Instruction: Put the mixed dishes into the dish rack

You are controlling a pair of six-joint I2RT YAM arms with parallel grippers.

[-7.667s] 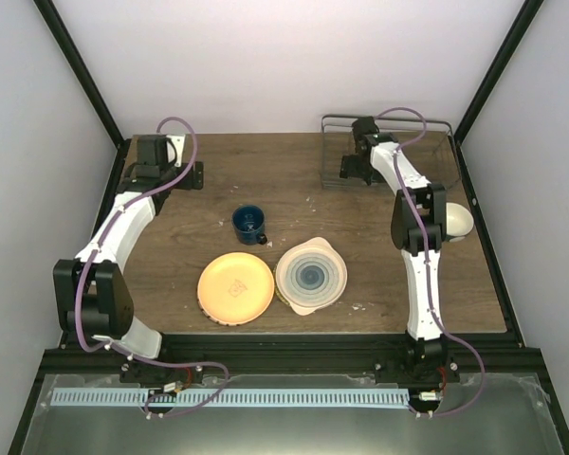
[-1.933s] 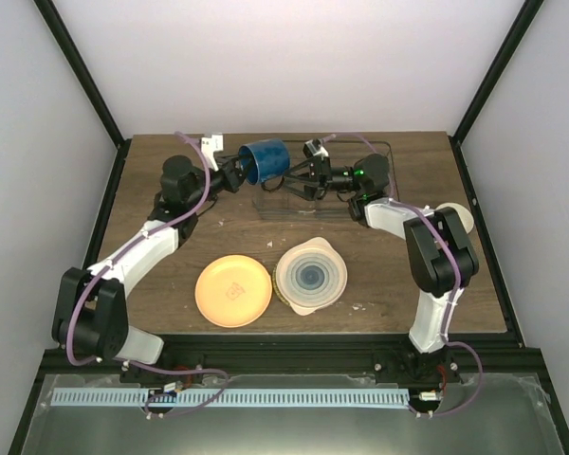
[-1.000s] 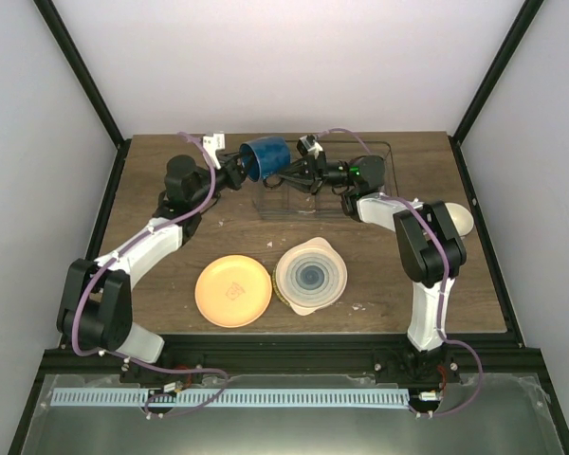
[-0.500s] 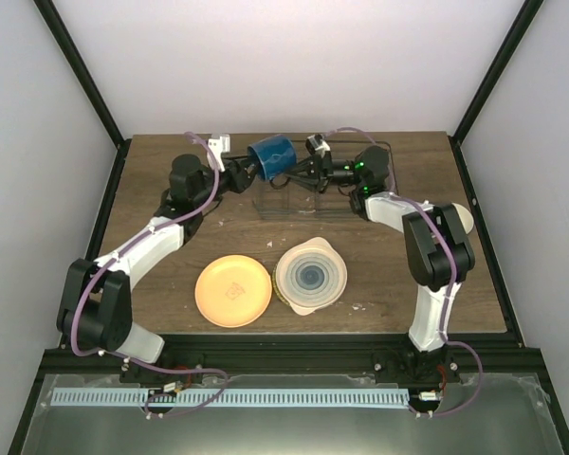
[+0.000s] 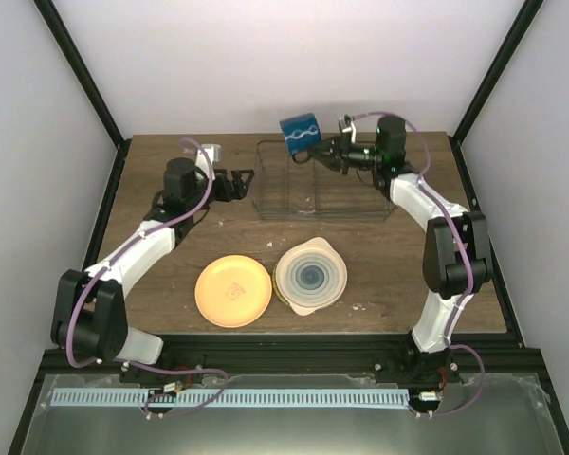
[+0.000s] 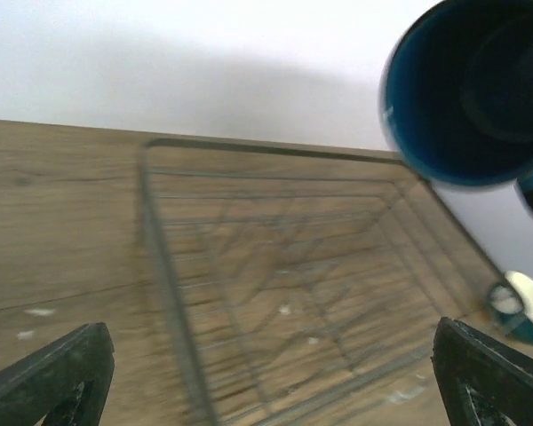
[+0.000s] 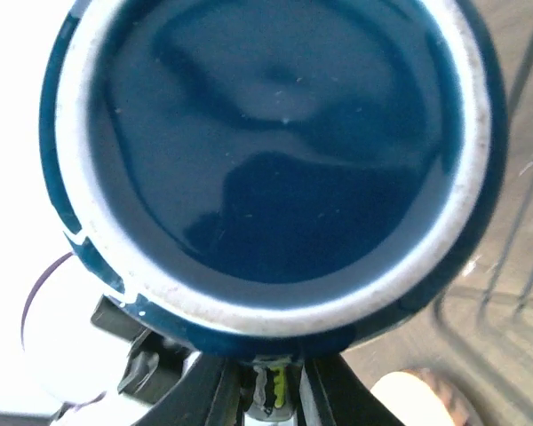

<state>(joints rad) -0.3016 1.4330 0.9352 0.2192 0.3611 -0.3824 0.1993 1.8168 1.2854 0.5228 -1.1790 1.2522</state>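
Blue mug (image 5: 301,132) aloft in right hand (image 5: 320,152).

Brown wood-grain table (image 5: 379,246) with a few pale specks, closed in by plain white walls (image 5: 284,66) at back and sides, black corner posts (image 5: 76,71), grey metal ledge (image 5: 284,427) along the near edge, soft even light.

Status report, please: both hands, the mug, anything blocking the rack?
Left hand open, empty, left of dish rack. Right hand shut on blue mug, above rack's far-left part. No obstruction seen in rack.
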